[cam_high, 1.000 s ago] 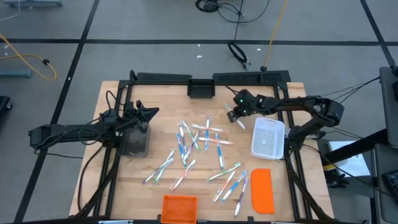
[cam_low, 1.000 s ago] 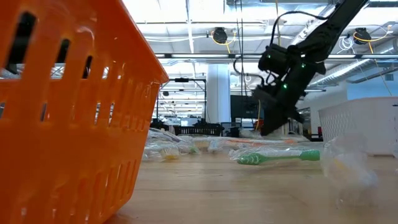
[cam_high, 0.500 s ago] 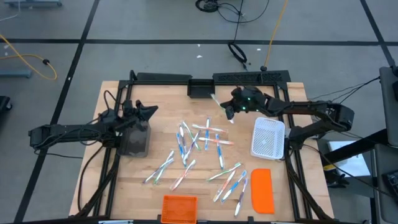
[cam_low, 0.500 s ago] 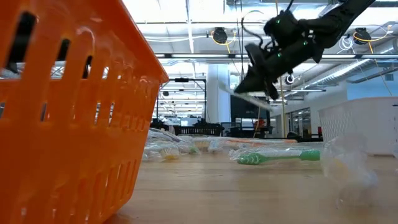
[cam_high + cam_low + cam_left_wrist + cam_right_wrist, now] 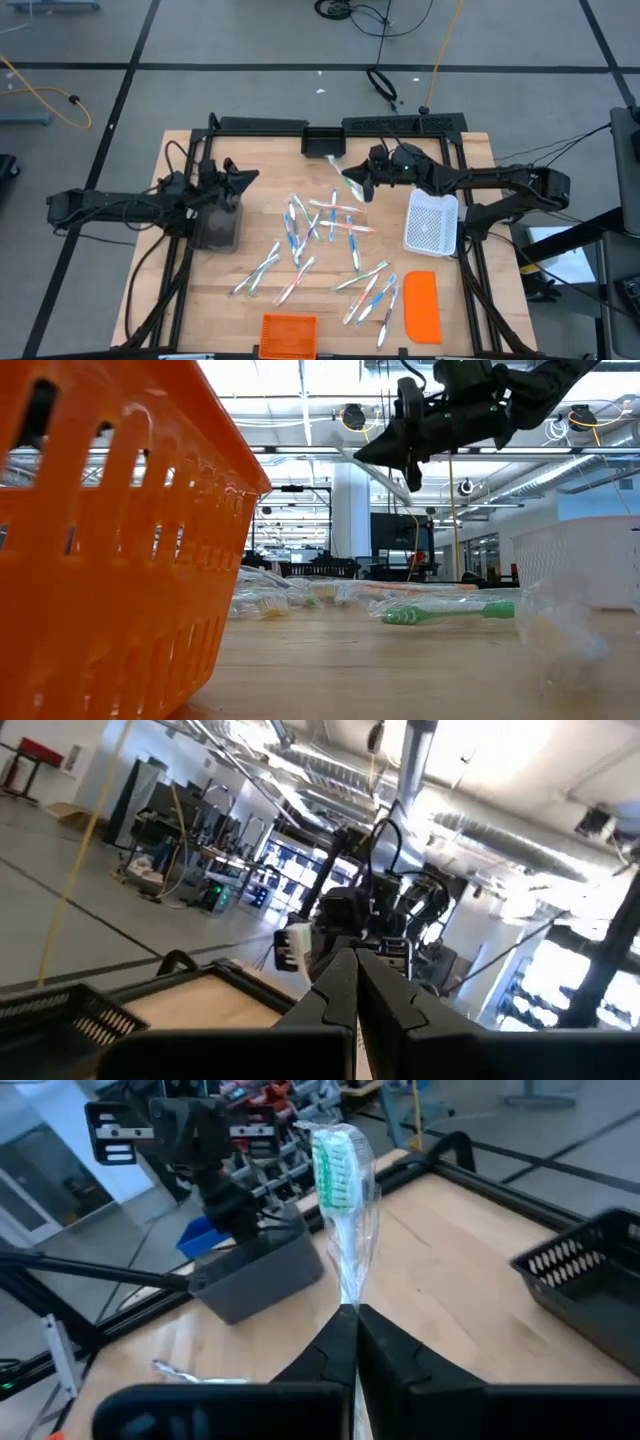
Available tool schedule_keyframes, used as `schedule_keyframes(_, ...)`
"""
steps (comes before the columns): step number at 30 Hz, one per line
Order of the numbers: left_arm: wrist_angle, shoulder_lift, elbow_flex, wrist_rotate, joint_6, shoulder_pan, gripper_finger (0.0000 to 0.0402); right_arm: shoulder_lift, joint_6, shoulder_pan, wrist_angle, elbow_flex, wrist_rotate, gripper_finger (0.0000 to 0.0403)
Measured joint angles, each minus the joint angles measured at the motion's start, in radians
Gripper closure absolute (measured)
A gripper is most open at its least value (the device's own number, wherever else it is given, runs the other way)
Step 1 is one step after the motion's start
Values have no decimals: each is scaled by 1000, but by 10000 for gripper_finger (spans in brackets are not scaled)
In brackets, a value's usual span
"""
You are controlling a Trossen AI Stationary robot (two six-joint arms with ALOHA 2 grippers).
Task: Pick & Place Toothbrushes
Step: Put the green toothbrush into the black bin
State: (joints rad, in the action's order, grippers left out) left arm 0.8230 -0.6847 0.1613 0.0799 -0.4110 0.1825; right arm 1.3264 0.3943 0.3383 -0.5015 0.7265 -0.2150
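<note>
Pinching a wrapped toothbrush (image 5: 345,1200) with a green and white head, the right gripper (image 5: 357,185) had its fingers pressed tight on the handle, high above the wooden table (image 5: 470,150) near the back middle. Its brush end stuck out toward a small black bin (image 5: 322,141) at the back edge. Many more toothbrushes (image 5: 330,245) lay scattered over the middle of the table. A white mesh basket (image 5: 431,222) sat just beside that arm. The left gripper (image 5: 240,178) was shut, holding nothing, above a grey bin (image 5: 215,228) on the left side
</note>
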Motion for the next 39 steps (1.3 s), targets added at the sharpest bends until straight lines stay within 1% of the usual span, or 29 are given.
schedule_keyframes(4,-10,-151,97,0,45,-23,398,-7,-31,-24,-25,0,0,403)
schedule_keyframes(8,-9,-304,189,-2,54,-28,398,-34,-56,-57,-38,0,-1,403)
schedule_keyframes(12,-10,-440,282,-73,66,-28,398,-74,-93,-90,-20,1,0,403)
schedule_keyframes(15,-8,-517,351,-127,79,-30,397,-110,-116,-109,5,1,0,403)
schedule_keyframes(18,-10,-578,411,-156,113,-36,385,-137,-145,-121,40,1,4,403)
schedule_keyframes(21,-10,-616,461,-170,134,-47,360,-153,-156,-125,53,0,6,403)
schedule_keyframes(25,-13,-639,494,-185,147,-59,317,-159,-157,-124,58,0,6,403)
schedule_keyframes(27,-12,-638,501,-183,148,-61,298,-158,-157,-124,60,0,7,403)
schedule_keyframes(30,-10,-638,502,-155,147,-68,275,-158,-161,-127,57,0,26,403)
schedule_keyframes(33,-5,-638,502,-122,148,-74,261,-158,-179,-140,38,0,64,403)
schedule_keyframes(37,16,-677,501,-105,140,-74,253,-154,-186,-159,-17,0,60,403)
schedule_keyframes(39,57,-703,503,-105,129,-75,253,-145,-199,-169,-32,0,63,403)
